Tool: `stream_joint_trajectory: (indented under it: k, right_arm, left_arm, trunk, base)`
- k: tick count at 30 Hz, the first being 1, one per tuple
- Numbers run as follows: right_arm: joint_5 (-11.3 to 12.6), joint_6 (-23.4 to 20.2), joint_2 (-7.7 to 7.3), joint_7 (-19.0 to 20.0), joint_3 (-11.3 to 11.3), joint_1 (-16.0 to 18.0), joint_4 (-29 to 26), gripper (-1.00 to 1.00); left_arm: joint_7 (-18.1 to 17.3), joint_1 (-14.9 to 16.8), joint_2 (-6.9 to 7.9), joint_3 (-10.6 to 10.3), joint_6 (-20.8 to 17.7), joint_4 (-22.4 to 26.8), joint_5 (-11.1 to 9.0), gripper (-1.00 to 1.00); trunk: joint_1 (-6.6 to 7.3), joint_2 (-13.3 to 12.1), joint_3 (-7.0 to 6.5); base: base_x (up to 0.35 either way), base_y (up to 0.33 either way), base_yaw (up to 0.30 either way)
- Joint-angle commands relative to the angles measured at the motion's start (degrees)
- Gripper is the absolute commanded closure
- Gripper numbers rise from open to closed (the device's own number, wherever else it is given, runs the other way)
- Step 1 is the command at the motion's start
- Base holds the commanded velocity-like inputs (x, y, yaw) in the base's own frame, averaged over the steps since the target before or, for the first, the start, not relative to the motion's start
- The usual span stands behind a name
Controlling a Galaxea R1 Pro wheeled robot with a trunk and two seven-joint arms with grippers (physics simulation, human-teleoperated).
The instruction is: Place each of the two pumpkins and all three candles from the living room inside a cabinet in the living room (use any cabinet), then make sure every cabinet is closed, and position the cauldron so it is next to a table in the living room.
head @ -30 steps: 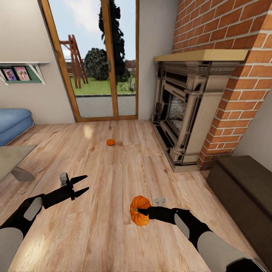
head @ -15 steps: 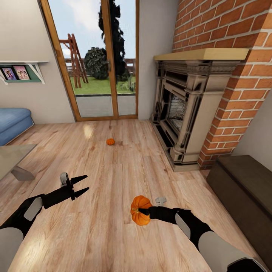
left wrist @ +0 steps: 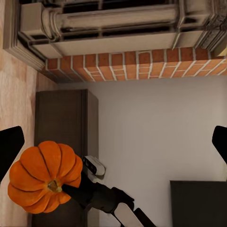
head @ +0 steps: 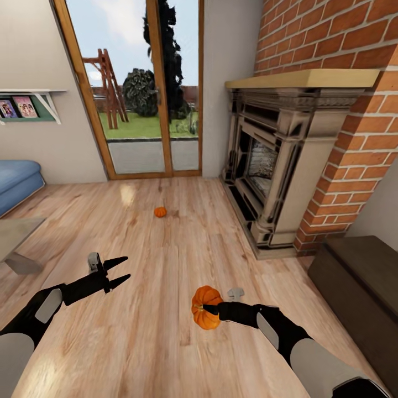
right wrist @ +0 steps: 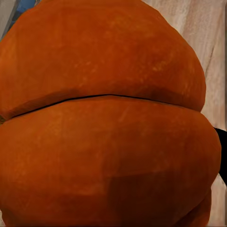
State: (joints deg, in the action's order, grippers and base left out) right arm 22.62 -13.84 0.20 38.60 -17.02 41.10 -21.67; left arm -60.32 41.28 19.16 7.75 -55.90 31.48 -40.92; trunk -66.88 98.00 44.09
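My right gripper (head: 205, 307) is shut on an orange ribbed pumpkin (head: 205, 315), held above the plank floor in the lower middle of the head view. The same pumpkin (left wrist: 45, 176) appears in the left wrist view, and its orange skin (right wrist: 109, 118) sits close up in the right wrist view. A second small pumpkin (head: 160, 211) lies on the floor farther off, in front of the glass door. My left gripper (head: 122, 269) hangs open and empty at the lower left. The low dark brown cabinet (head: 359, 282) stands at the right, its front shut.
An ornate beige fireplace (head: 276, 166) in a red brick chimney (head: 354, 110) stands right of centre. A glass door (head: 143, 88) with a wood frame is at the back. A blue sofa (head: 16, 182) and a table corner (head: 16, 237) are at the left.
The whole head view has shifted a little, so the camera has moved slightly forward. Both arms and the held pumpkin keep their places in the picture.
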Motion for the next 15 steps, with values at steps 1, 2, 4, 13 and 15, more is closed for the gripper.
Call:
stream_joint_trajectory:
  k: [1,2,4,13,15]
  right_arm:
    - [0.67,-0.40,-0.02,-0.09,-0.12,0.04,-0.06,1.00]
    - [0.67,-0.34,-0.02,-0.09,-0.12,0.04,-0.05,1.00]
    - [0.67,-0.27,-0.02,-0.10,-0.12,0.04,-0.05,1.00]
    - [0.67,-0.22,0.11,-0.10,-0.12,0.04,-0.04,1.00]
    - [0.67,-0.22,0.08,-0.10,-0.12,0.04,-0.04,1.00]
  left_arm:
    - [-0.15,0.03,0.00,0.08,-0.25,-0.02,0.05,-1.00]
    - [-0.15,0.03,0.00,0.08,-0.25,-0.02,0.05,-1.00]
    - [-0.15,0.03,0.00,0.08,-0.26,-0.02,0.05,-1.00]
    - [-0.15,0.03,0.00,0.08,-0.26,-0.02,0.05,-1.00]
    - [-0.16,0.03,0.00,0.08,-0.26,-0.02,0.05,-1.00]
  trunk:
    - [-0.03,0.02,0.05]
    - [-0.03,0.02,0.05]
    - [-0.03,0.02,0.05]
    - [-0.03,0.02,0.05]
    - [-0.03,0.02,0.05]
  base:
    - [0.336,0.000,0.000]
    - [0.336,0.000,0.000]
    - [0.336,0.000,0.000]
    - [0.337,0.000,0.000]
    - [0.337,0.000,0.000]
